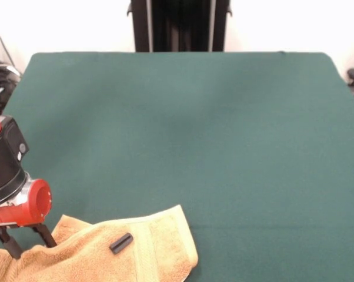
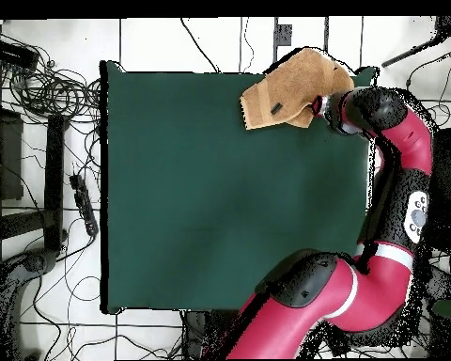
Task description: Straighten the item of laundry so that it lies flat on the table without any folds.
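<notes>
Lying bunched at one corner of the table [image 1: 224, 135], the towel [image 1: 147, 247] spilled past the edge; the gripper [image 1: 27, 242] stood spread, fingertips on the cloth, pinching nothing visible; folds remained, so flattening was hardly begun.

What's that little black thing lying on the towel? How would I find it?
Start at the big green table and go to the front view's bottom left corner, where the golden-orange towel lies crumpled beside the gripper. On the towel lies a small black cylinder, the only dark thing on the cloth.
</notes>
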